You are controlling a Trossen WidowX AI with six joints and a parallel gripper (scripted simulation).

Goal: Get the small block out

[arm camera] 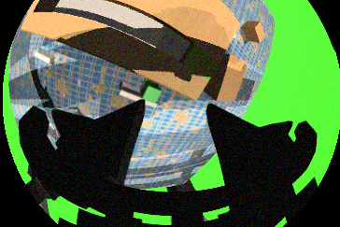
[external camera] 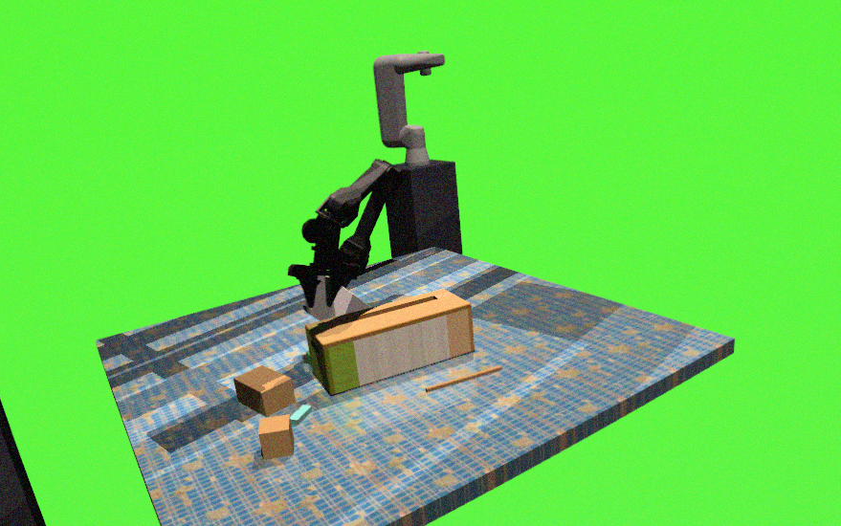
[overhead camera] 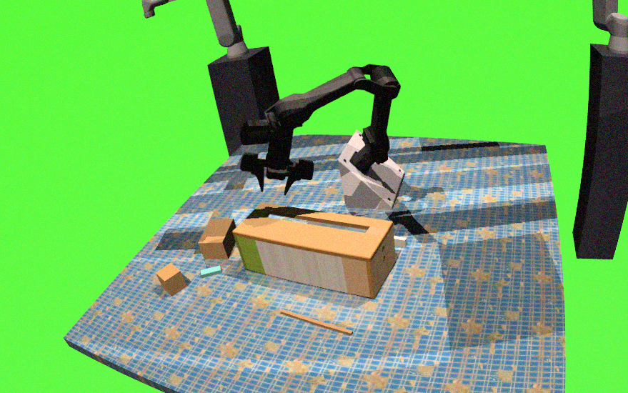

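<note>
While one claw (overhead camera: 273, 188) hangs apart, one box (overhead camera: 314, 251) and two cubes (overhead camera: 216, 238) rest below.

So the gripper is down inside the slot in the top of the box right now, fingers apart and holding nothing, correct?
Not quite. The gripper is up above the table behind the box, out of the slot, as the top view shows. Its fingers are apart and hold nothing.

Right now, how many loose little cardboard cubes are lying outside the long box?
2. The larger cube sits right by the long box's green end; the smaller cube lies farther out, toward the table's edge. More could hide behind the box.
</note>
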